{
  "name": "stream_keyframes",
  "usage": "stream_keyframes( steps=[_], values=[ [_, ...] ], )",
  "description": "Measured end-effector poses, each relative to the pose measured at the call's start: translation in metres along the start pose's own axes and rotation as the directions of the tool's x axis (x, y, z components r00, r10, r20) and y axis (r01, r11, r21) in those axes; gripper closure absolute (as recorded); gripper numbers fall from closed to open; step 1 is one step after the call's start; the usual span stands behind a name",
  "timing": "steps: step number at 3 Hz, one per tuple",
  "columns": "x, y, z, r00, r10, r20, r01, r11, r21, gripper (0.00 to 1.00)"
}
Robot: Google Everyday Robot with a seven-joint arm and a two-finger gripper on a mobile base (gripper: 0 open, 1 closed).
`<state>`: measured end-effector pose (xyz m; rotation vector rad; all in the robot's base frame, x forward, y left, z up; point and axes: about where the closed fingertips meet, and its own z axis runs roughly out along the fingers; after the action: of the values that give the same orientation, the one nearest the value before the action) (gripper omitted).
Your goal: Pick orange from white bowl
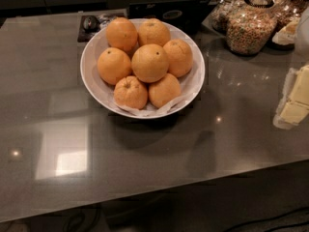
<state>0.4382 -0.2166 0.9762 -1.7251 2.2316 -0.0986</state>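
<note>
White bowl (90, 57) on a tabletop (145, 153), the orange (150, 63) propped topmost on smaller oranges (130, 92), easiest to reach; jaws at the right edge of view, fully open

Glossy grey table (145, 153), white bowl (91, 76) toward the back, cereal jars (251, 30) at far right

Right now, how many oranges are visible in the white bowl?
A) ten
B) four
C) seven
C: seven oranges can be counted in the white bowl, with the largest orange on top at the centre of the pile. The gripper is at the right edge of the view, apart from the bowl.
</note>
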Motion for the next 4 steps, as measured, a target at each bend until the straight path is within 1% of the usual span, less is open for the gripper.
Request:
stream_keyframes(
  steps=[1,2,3,4],
  values=[
    [-0.002,-0.001,-0.002,1.0,-0.008,0.0,0.008,0.9999,0.007,0.0],
    [-0.013,-0.005,-0.01,0.998,-0.055,0.01,0.055,0.9983,0.02,0.0],
    [-0.032,-0.011,-0.012,0.993,-0.114,0.015,0.113,0.9929,0.036,0.0],
    [-0.044,-0.017,-0.008,0.992,-0.122,0.022,0.121,0.9915,0.047,0.0]
  ],
)
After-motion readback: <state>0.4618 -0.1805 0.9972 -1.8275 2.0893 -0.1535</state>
